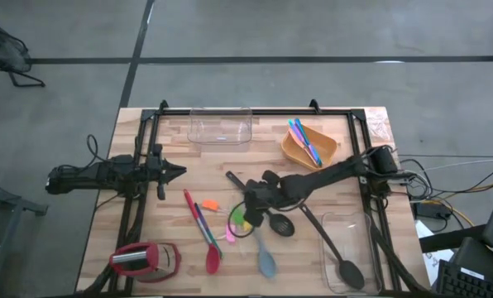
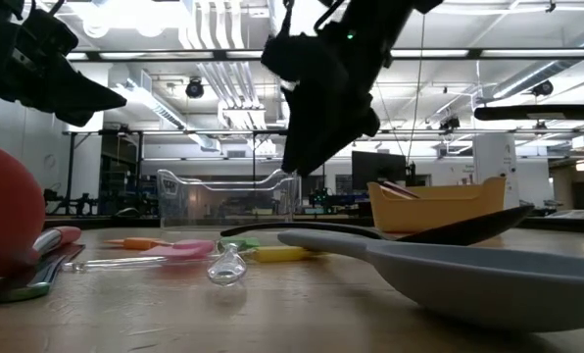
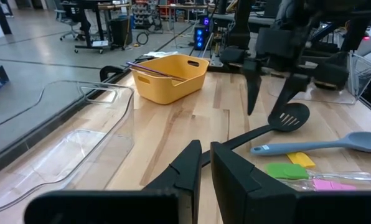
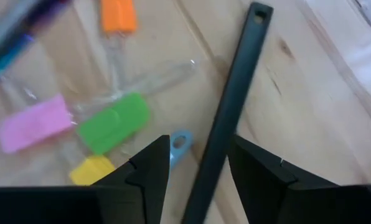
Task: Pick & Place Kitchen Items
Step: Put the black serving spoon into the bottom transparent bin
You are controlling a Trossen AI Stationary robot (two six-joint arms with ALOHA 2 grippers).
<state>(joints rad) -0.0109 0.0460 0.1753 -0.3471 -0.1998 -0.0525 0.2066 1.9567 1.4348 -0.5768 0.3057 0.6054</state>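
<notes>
A black slotted spoon [image 1: 280, 223] lies flat mid-table, its handle [image 4: 234, 99] running toward the far left. My right gripper [image 4: 201, 167] hangs open above that handle, one finger on each side, clear of the table in the low view [image 2: 300, 157]. Neon orange [image 1: 208, 204], green [image 4: 114, 121], pink [image 4: 35, 122] and yellow [image 4: 92, 169] pieces lie beside it. A red spatula [image 1: 212, 257] and a grey-blue spatula [image 1: 266, 263] lie nearer. A second black spoon [image 1: 343, 263] rests in a clear tub. My left gripper [image 1: 179, 172] waits shut at the table's left.
An orange bowl [image 1: 309, 146] holding blue and pink cutlery sits far right. One clear tub [image 1: 221, 128] stands at the far edge, another [image 1: 346, 248] at the near right. A red-and-silver gadget [image 1: 144, 261] sits near left. Bare wood lies between the far tub and the spoon.
</notes>
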